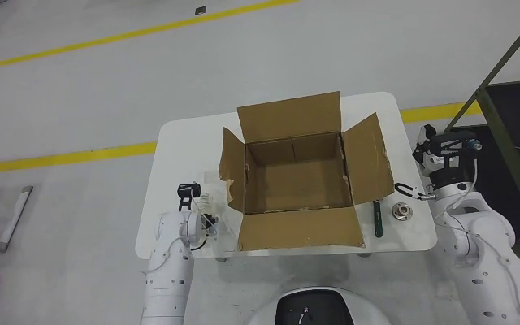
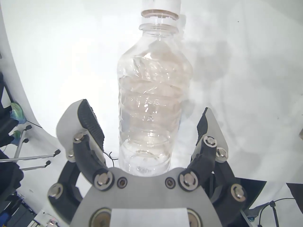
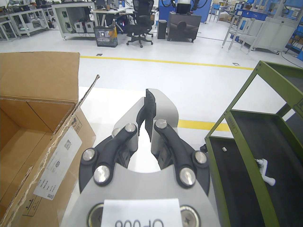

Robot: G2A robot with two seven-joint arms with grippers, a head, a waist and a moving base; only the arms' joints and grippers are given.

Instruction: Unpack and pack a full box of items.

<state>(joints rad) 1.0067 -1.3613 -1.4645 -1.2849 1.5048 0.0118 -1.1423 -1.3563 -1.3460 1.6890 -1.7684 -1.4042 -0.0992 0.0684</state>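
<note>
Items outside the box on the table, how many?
3: a clear bottle left of the box, by the left gripper; a green-handled tool and a round metal piece right of it. Flaps may hide more.

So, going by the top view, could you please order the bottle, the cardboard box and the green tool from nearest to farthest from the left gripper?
1. Bottle, between the open fingers of the left gripper.
2. Cardboard box, at the centre, just beside that gripper.
3. Green tool, past the box, on the far right of the table.
</note>
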